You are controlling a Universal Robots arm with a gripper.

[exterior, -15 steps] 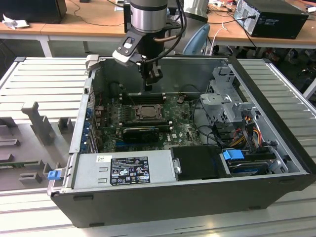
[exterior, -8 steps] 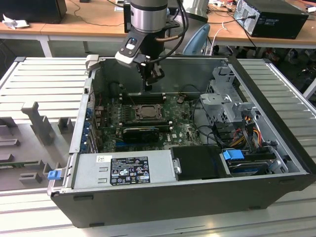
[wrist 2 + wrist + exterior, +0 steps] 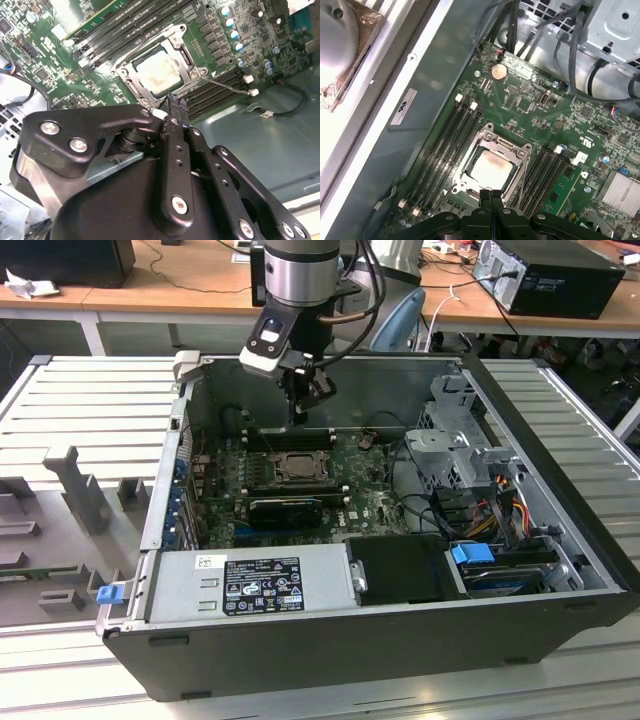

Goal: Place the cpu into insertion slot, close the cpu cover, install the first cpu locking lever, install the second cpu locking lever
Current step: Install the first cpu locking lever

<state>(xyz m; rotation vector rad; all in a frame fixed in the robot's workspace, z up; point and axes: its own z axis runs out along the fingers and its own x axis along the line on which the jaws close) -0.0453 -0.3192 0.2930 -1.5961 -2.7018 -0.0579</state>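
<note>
One open case (image 3: 330, 640) holds a green board (image 3: 375, 505). Left of centre in the exterior view, the cpu (image 3: 490, 170) lies in the slot (image 3: 283, 472) under the lowered cover (image 3: 502, 146). The gripper (image 3: 490, 194) hangs just above the cover's edge, fingers together, gripping nothing; a drive cage (image 3: 455, 440) stands at the exterior view's right.

The arm (image 3: 295, 275) is a round, shiny grey tube with a white block (image 3: 268, 348) under it. Black cables (image 3: 368, 310) loop beside it. The gripper (image 3: 175, 104) is black, made of long flat bars with round silver screws (image 3: 79, 145).
</note>
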